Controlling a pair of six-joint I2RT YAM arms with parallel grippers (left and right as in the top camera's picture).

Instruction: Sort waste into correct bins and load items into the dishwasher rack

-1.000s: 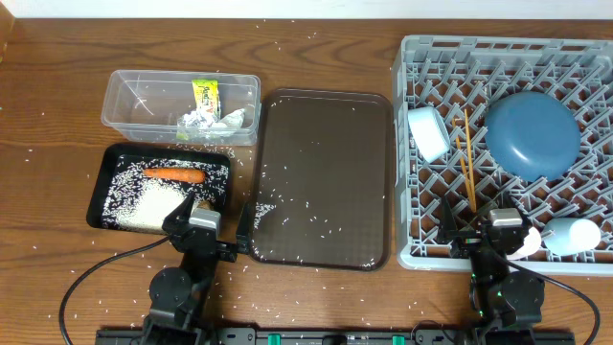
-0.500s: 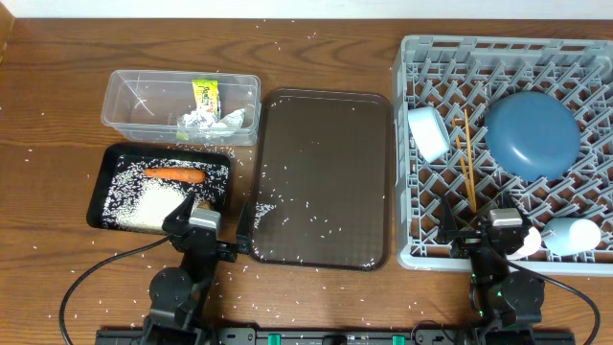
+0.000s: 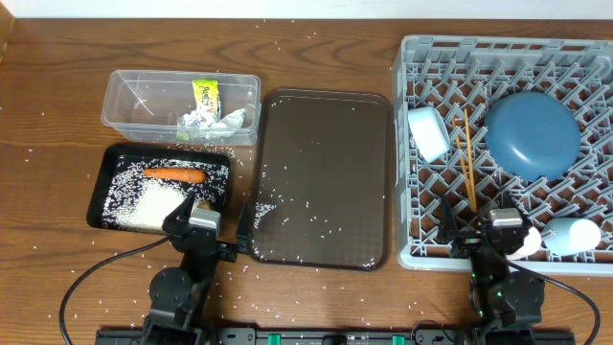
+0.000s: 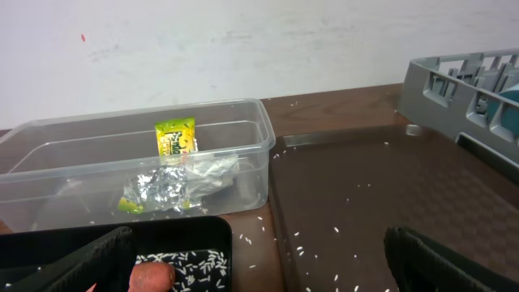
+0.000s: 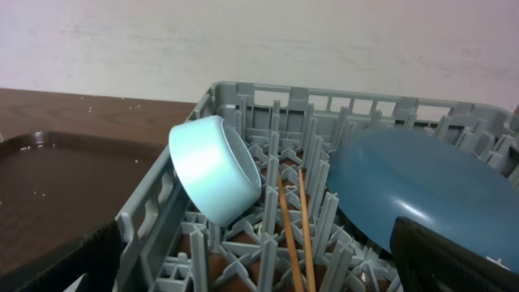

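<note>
Both claws stand released and hold nothing: the left claw (image 3: 213, 215) sits raised at the near edge of the bench (image 3: 57, 115), between the black tray (image 3: 101, 192) and the serving tray (image 3: 326, 144). The right claw (image 3: 484, 226) sits at the near wall of the rack (image 3: 498, 43).

The rack holds the dish (image 3: 533, 132), the blue cup (image 3: 428, 132) on its side, the chopsticks (image 3: 467, 163) and the white bowl (image 3: 572, 236). The tub (image 3: 182, 75) holds foil (image 3: 198, 120) and wrapper (image 3: 206, 94). The black tray holds the carrot (image 3: 174, 174) and a heap of rice (image 3: 148, 206).

We judge the sorting nearly done, and the loose grains scattered over the bench and serving tray are the hard remainder. Two fingers would likely push them about rather than lift them. If the left claw moves forward it could catch the black tray's rim and spill the heap. If the right claw lifts carelessly it could snag the rack wall or knock the white bowl just beside it. The blue cup leans against the wall and may roll if jolted. The chopsticks lie flat on the lattice, so a nudge might drop one through.
</note>
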